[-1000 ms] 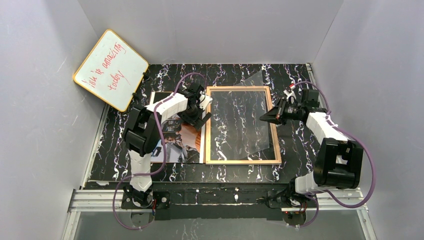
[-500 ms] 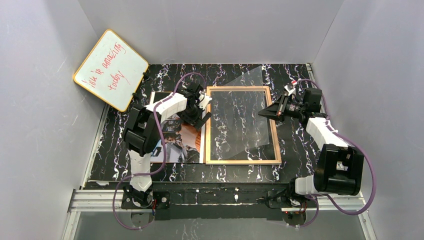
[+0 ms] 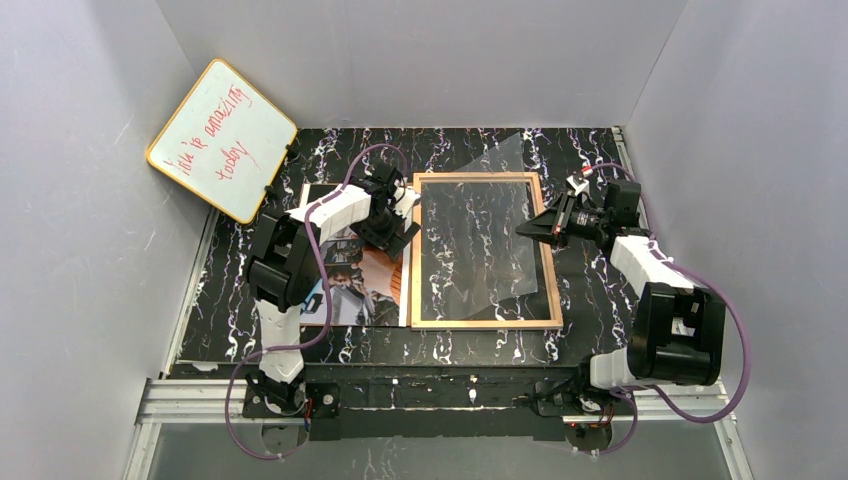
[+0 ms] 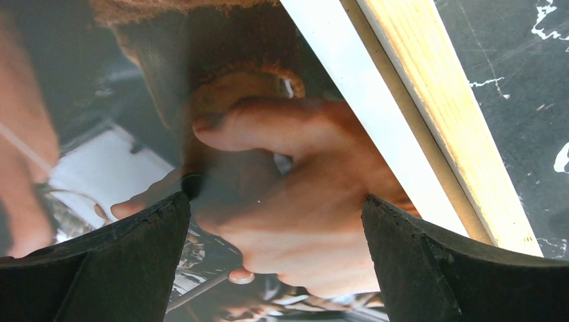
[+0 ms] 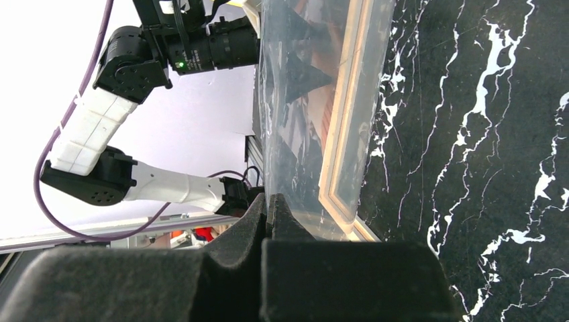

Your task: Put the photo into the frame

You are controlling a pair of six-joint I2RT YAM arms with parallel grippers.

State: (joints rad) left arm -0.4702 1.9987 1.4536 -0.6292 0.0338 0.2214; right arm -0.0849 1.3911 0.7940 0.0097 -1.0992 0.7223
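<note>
The photo (image 3: 355, 285) lies face up on the black marbled table, left of the frame (image 3: 480, 323), partly hidden by my left arm. The frame lies flat with its tan wood side up. My left gripper (image 3: 398, 235) hangs open just above the photo (image 4: 282, 154), beside the frame's left edge (image 4: 429, 114), nothing between its fingers (image 4: 134, 255). My right gripper (image 3: 523, 230) is shut on the right edge of a clear sheet (image 3: 495, 210), which tilts up over the frame. In the right wrist view the gripper (image 5: 270, 201) pinches that sheet (image 5: 302, 100) above the frame rail (image 5: 342, 147).
A yellow-rimmed whiteboard (image 3: 222, 140) with red writing leans in the back left corner. Grey walls enclose the table on three sides. Marbled table surface (image 3: 600, 290) shows to the right of the frame.
My right gripper has drawn back and up a little, tilting the clear sheet steeper over the frame. The left gripper has stayed in place above the photo and stays open.
</note>
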